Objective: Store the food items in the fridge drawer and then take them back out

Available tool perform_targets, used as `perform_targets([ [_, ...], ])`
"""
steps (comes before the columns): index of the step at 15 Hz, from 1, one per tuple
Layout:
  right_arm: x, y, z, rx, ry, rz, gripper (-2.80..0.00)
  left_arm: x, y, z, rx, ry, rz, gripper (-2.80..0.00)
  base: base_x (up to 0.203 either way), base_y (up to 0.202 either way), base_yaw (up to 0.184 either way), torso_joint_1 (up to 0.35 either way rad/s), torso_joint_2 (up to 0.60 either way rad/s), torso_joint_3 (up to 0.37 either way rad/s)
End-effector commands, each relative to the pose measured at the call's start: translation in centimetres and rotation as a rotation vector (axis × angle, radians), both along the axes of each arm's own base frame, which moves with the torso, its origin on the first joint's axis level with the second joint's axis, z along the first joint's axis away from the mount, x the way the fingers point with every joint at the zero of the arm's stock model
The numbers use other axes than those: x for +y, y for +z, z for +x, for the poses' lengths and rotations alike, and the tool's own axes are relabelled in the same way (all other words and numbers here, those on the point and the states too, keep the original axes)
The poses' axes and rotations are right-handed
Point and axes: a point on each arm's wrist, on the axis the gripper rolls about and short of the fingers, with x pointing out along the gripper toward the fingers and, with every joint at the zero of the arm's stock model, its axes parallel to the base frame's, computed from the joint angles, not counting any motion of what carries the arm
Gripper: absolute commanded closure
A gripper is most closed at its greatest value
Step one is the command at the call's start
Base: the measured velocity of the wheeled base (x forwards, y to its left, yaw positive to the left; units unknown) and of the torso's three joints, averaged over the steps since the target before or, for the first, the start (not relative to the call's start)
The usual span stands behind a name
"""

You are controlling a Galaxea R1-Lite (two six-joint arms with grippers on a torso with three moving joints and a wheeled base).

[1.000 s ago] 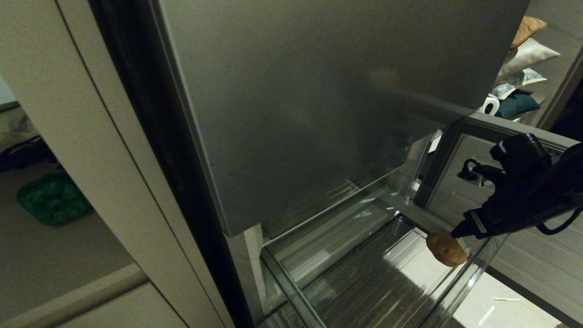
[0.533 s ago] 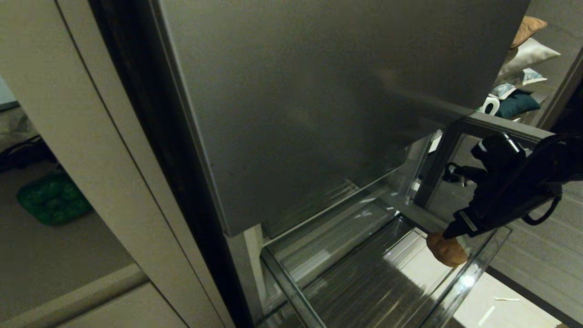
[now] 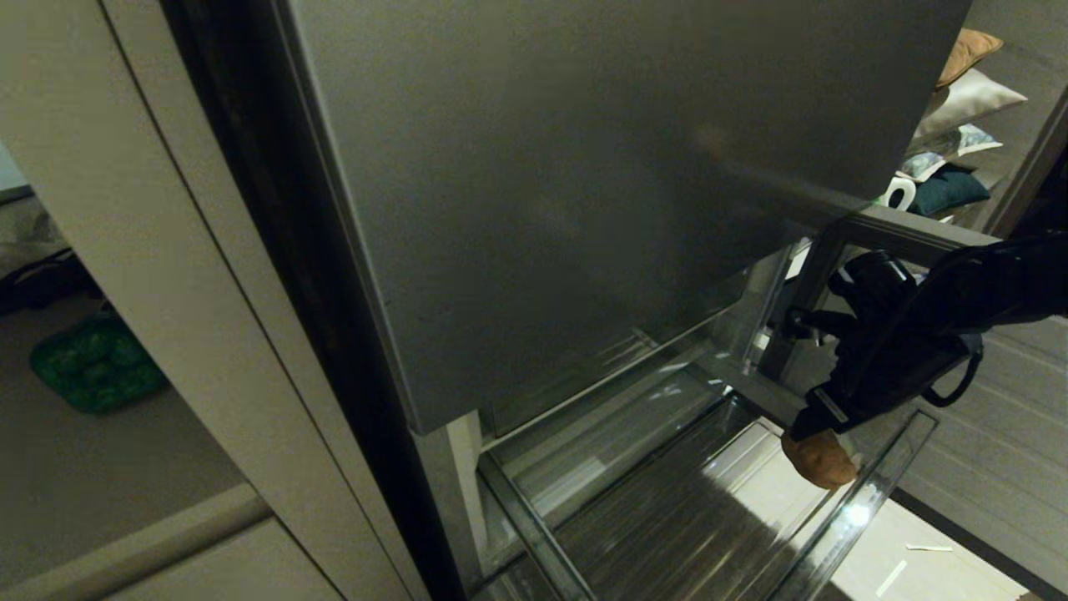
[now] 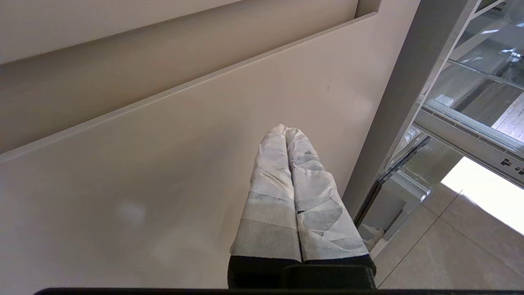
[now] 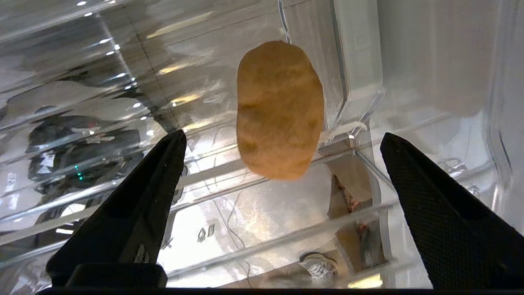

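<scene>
My right gripper [image 5: 282, 139] has its black fingers [image 5: 135, 205] spread wide, pinching nothing; the tan potato [image 5: 279, 108] lies just beyond the tips, between them, apart from both. In the head view my right gripper [image 3: 808, 424] hovers just above the potato [image 3: 819, 460], which rests on the ribbed floor of the clear fridge drawer [image 3: 868, 501], close to its front lip. Behind the drawer stands the grey steel door panel [image 3: 584, 192]. My left gripper [image 4: 288, 133] hangs beside a beige cabinet panel [image 4: 123, 172], its cloth-wrapped fingers [image 4: 270, 196] pressed together on nothing.
</scene>
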Motion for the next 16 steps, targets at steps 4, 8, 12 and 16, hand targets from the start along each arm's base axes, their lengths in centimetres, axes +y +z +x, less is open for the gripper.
perform_targets([
  [4,0.4,-1.7,1.0,0.045,0.011,-0.007,-2.8,0.0,0.0,0.0,0.001,0.0,0.0,0.0,0.0,0.0,0.0,0.0,0.0,0.0],
  [8,0.4,-2.6,1.9,0.067,0.01,-0.008,-2.8,0.0,0.0,0.0,0.001,0.0,0.0,0.0,0.0,0.0,0.0,0.0,0.0,0.0],
  [12,0.5,-3.2,2.0,0.089,0.011,-0.009,-2.8,0.0,0.0,0.0,0.001,0.0,0.0,0.0,0.0,0.0,0.0,0.0,0.0,0.0],
  [16,0.6,-3.9,2.2,0.108,0.015,-0.01,-2.8,0.0,0.0,0.0,0.001,0.0,0.0,0.0,0.0,0.0,0.0,0.0,0.0,0.0],
])
